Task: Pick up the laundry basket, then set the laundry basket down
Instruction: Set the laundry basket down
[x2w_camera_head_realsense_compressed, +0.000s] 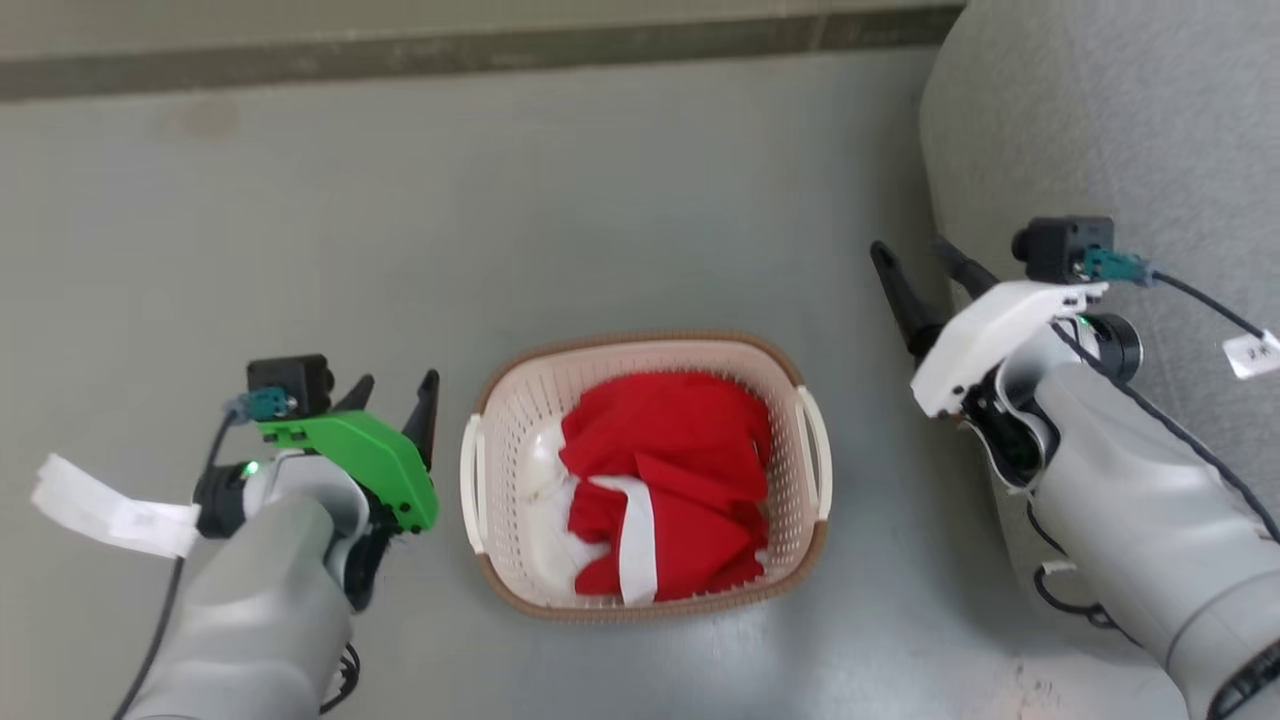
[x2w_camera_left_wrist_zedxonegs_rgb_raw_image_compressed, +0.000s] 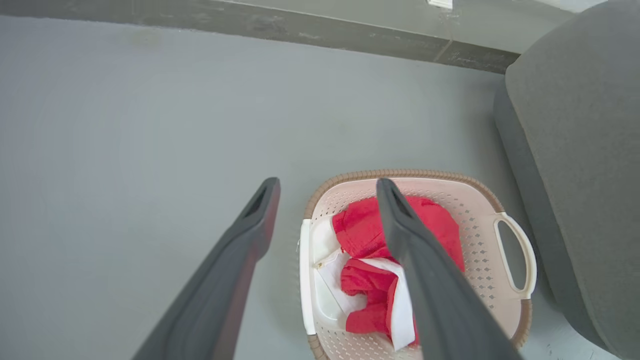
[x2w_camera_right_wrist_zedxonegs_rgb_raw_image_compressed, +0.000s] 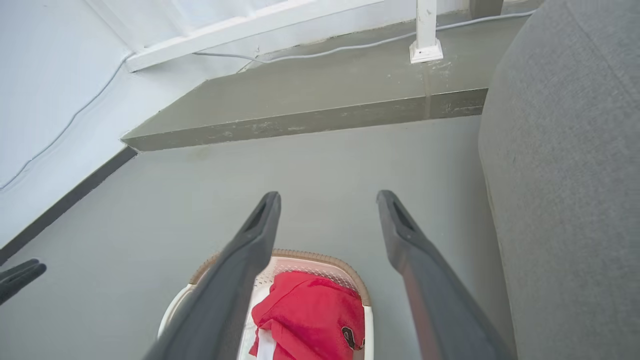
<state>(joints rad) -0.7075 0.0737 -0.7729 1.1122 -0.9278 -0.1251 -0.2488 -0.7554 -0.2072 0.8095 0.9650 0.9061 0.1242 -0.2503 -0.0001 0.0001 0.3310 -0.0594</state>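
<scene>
The laundry basket (x2w_camera_head_realsense_compressed: 520, 420) stands on the grey floor in the middle of the head view, cream-white and perforated, with a brown rim band and a white loop handle on each side. Red and white clothes (x2w_camera_head_realsense_compressed: 665, 480) lie inside it. My left gripper (x2w_camera_head_realsense_compressed: 395, 385) hovers open just left of the basket's left handle (x2w_camera_head_realsense_compressed: 470, 485), touching nothing. My right gripper (x2w_camera_head_realsense_compressed: 920, 255) is open, higher and to the right of the basket, beside the grey sofa. The basket (x2w_camera_left_wrist_zedxonegs_rgb_raw_image_compressed: 480, 250) also shows between and beyond the left fingers, and the basket (x2w_camera_right_wrist_zedxonegs_rgb_raw_image_compressed: 320, 260) lies below the right fingers.
A grey upholstered sofa (x2w_camera_head_realsense_compressed: 1100, 130) fills the right side, close to the basket's right handle (x2w_camera_head_realsense_compressed: 815, 450). A raised floor step (x2w_camera_head_realsense_compressed: 480, 50) runs along the far side, with a white post (x2w_camera_right_wrist_zedxonegs_rgb_raw_image_compressed: 425, 30) and cable on it. Open floor lies ahead and left of the basket.
</scene>
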